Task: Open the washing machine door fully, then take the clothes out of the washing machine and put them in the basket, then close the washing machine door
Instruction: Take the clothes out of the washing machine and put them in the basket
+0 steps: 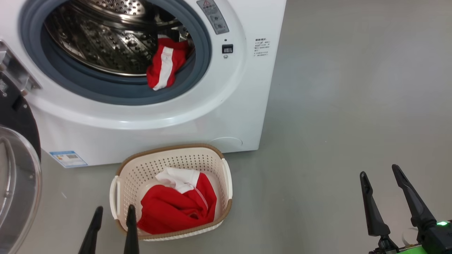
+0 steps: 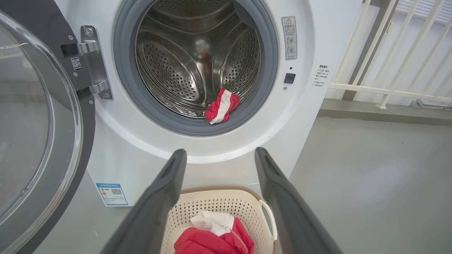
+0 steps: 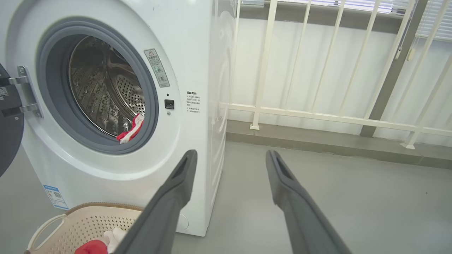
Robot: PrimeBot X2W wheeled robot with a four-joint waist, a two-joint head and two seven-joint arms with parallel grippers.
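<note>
The white washing machine (image 1: 226, 106) (image 2: 310, 116) (image 3: 197, 148) stands with its door (image 1: 16, 169) (image 2: 39, 123) swung wide open to the left. A small red garment with a white stripe (image 1: 164, 63) (image 2: 221, 110) (image 3: 130, 131) lies on the grey gasket at the drum's lower right. The cream basket (image 1: 226, 176) (image 2: 254, 206) (image 3: 67, 222) sits on the floor in front of the machine, holding red and white clothes (image 1: 176, 206) (image 2: 212, 240). My left gripper (image 1: 113, 212) (image 2: 220, 155) hovers open at the basket's near left corner. My right gripper (image 1: 379, 171) (image 3: 230, 157) is open over bare floor to the right.
Grey floor (image 1: 353, 88) spreads to the right of the machine. A cream railing (image 3: 317, 113) and a low step run behind it. The open door takes up the space at the left.
</note>
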